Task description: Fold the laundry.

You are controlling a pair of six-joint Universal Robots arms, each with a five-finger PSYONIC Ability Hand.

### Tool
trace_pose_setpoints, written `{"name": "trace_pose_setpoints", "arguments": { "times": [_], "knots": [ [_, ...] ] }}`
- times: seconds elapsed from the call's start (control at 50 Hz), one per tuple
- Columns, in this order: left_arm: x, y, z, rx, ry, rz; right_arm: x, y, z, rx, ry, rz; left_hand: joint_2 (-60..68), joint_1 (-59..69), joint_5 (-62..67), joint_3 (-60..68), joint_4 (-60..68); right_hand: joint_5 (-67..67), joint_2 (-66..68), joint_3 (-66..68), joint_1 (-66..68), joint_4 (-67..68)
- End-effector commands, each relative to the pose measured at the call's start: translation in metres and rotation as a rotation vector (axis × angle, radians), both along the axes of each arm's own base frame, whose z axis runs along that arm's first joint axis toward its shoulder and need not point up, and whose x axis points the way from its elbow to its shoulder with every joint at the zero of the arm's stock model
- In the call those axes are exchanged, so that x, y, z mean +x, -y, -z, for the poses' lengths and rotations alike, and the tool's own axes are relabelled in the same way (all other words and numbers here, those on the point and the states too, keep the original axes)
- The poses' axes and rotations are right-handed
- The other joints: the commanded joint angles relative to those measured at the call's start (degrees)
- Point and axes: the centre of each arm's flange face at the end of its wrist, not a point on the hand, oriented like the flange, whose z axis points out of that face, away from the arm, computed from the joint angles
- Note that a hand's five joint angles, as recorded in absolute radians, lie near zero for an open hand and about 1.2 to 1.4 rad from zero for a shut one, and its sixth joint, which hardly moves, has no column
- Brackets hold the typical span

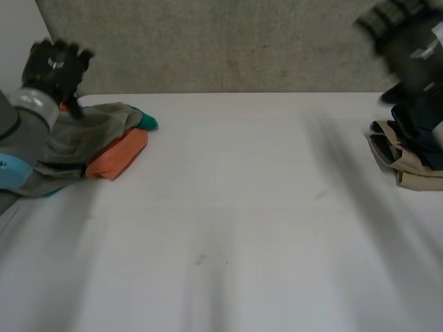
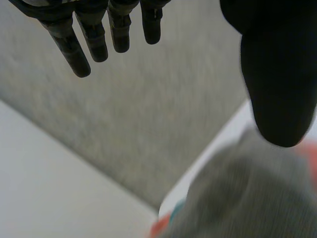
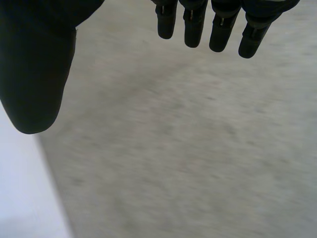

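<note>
LAUNDRY ON THE WORKTOP: At the far-left corner of the white worktop (image 1: 228, 207), the robot's left hand (image 1: 55, 66) hangs over a heap of laundry. Its fingers (image 2: 74, 49) are straight and set apart from the thumb, grasping nothing. Whether the thumb touches the cloth cannot be told. The heap lies along the worktop's left edge. A grey-green garment (image 1: 93, 128) is on top, and an orange piece (image 1: 119, 155) sticks out from beneath it toward the worktop's middle. A teal scrap (image 1: 147, 122) peeps out on the side nearer the worktop's far edge. The left arm (image 1: 17, 149), grey with a light-blue cap, crosses the part of the heap nearest the worktop's left edge.

At the worktop's right edge sits a second heap, a folded beige garment (image 1: 405, 162) with dark blue cloth (image 1: 419, 124) on it. The right hand (image 1: 408, 41) is raised above this heap at the worktop's far-right corner. Its fingers (image 3: 198, 25) are straight and apart from the thumb, released and holding nothing. Behind the worktop's far edge stands a grey wall panel (image 1: 228, 41), which both palms face.
</note>
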Motion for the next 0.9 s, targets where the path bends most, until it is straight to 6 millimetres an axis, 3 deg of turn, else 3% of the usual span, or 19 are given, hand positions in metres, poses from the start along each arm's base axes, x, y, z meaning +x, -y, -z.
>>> {"name": "trace_pose_setpoints", "arguments": {
  "times": [0.02, 0.04, 0.16, 0.18, 0.24, 0.28, 0.34, 0.4, 0.42, 0.44, 0.48, 0.5, 0.56, 0.58, 0.66, 0.72, 0.8, 0.82, 0.9],
  "knots": [
    [0.041, 0.056, 0.08, 0.025, 0.103, -0.018, 0.025, -0.029, 0.067, 0.163, -0.103, -0.041, 0.7, 2.9, -0.5, 1.1, 0.6, -2.5, -2.2, -2.2, -3.1, -2.2],
    [0.043, 0.062, 0.096, 0.025, 0.122, 0.01, 0.025, -0.03, 0.073, 0.179, -0.112, -0.037, 1.3, 3.6, 0.1, 1.8, 1.2, -2.5, -2.2, -2.2, -3.1, -2.2],
    [0.049, 0.081, 0.134, -0.001, 0.181, 0.042, 0.016, -0.037, 0.1, 0.28, -0.15, 0.023, 12.6, 14.8, 11.4, 13.1, 12.5, -2.5, -2.2, -2.2, -3.1, -2.2],
    [0.049, 0.083, 0.136, -0.004, 0.18, 0.045, 0.015, -0.037, 0.101, 0.29, -0.15, 0.029, 17.3, 19.5, 16.1, 17.7, 17.2, -2.5, -2.2, -2.2, -3.1, -2.2],
    [0.049, 0.086, 0.139, -0.019, 0.18, 0.044, 0.013, -0.04, 0.107, 0.325, -0.153, 0.036, 47.2, 49.4, 46.0, 47.6, 47.1, -2.5, -2.2, -2.2, -3.1, -2.2],
    [0.044, 0.086, 0.135, -0.055, 0.181, 0.05, 0.013, -0.042, 0.109, 0.338, -0.156, 0.035, 68.3, 70.5, 67.1, 68.8, 68.2, -2.5, -2.2, -2.2, -3.1, -2.2],
    [0.034, 0.084, 0.125, -0.118, 0.18, 0.05, 0.011, -0.043, 0.111, 0.357, -0.158, 0.039, 68.4, 70.7, 67.2, 68.9, 68.3, -2.5, -2.2, -2.2, -3.1, -2.2],
    [0.018, 0.072, 0.083, -0.249, 0.147, 0.031, 0.005, -0.041, 0.11, 0.368, -0.155, 0.061, 68.4, 70.7, 67.2, 68.9, 68.3, -2.5, -2.2, -2.2, -3.1, -2.2],
    [0.015, 0.068, 0.069, -0.284, 0.124, 0.027, 0.004, -0.04, 0.11, 0.369, -0.154, 0.065, 68.4, 70.7, 67.2, 68.9, 68.3, -2.5, -2.2, -2.2, -3.1, -2.2],
    [0.008, 0.057, 0.042, -0.337, 0.061, 0.033, 0.003, -0.04, 0.109, 0.374, -0.153, 0.068, 68.4, 70.7, 67.2, 68.9, 68.3, -2.5, -2.2, -2.2, -3.1, -2.2],
    [-0.001, 0.044, 0.019, -0.374, -0.022, 0.057, 0.002, -0.04, 0.108, 0.375, -0.151, 0.072, 68.4, 70.7, 67.2, 68.9, 68.3, -2.5, -2.2, -2.2, -3.1, -2.2],
    [-0.013, 0.029, -0.004, -0.398, -0.115, 0.106, 0.002, -0.039, 0.107, 0.373, -0.15, 0.074, 68.4, 70.7, 67.2, 68.9, 68.3, -2.5, -2.2, -2.2, -3.1, -2.2],
    [-0.029, 0.005, -0.04, -0.413, -0.267, 0.19, 0.001, -0.038, 0.104, 0.368, -0.146, 0.081, 68.4, 70.7, 67.2, 68.9, 68.3, -2.5, -2.2, -2.2, -3.1, -2.2],
    [-0.038, -0.012, -0.056, -0.397, -0.353, 0.25, 0.001, -0.038, 0.103, 0.365, -0.145, 0.085, 68.4, 70.7, 67.2, 68.9, 68.3, -2.5, -2.2, -2.2, -3.1, -2.2],
    [-0.055, -0.046, -0.083, -0.331, -0.479, 0.366, 0.0, -0.039, 0.099, 0.359, -0.137, 0.093, 68.4, 70.7, 67.2, 68.9, 68.3, -2.5, -2.2, -2.2, -3.1, -2.2],
    [-0.057, -0.052, -0.089, -0.292, -0.52, 0.391, 0.0, -0.039, 0.097, 0.354, -0.135, 0.098, 68.4, 70.7, 67.2, 68.9, 68.3, -2.5, -2.2, -2.2, -3.1, -2.2],
    [-0.077, -0.07, -0.078, -0.159, -0.57, 0.469, -0.003, -0.038, 0.095, 0.348, -0.132, 0.109, 68.4, 70.7, 67.2, 68.9, 68.3, -2.5, -2.2, -2.2, -3.1, -2.2],
    [-0.098, -0.089, -0.072, -0.084, -0.584, 0.549, -0.005, -0.037, 0.095, 0.349, -0.131, 0.113, 68.4, 70.7, 67.2, 68.9, 68.3, -2.5, -2.2, -2.2, -3.1, -2.2],
    [-0.145, -0.142, -0.065, 0.085, -0.649, 0.766, -0.01, -0.034, 0.094, 0.348, -0.125, 0.133, 68.4, 70.7, 67.2, 68.9, 68.3, -2.5, -2.2, -2.2, -3.1, -2.2]
  ]
}}
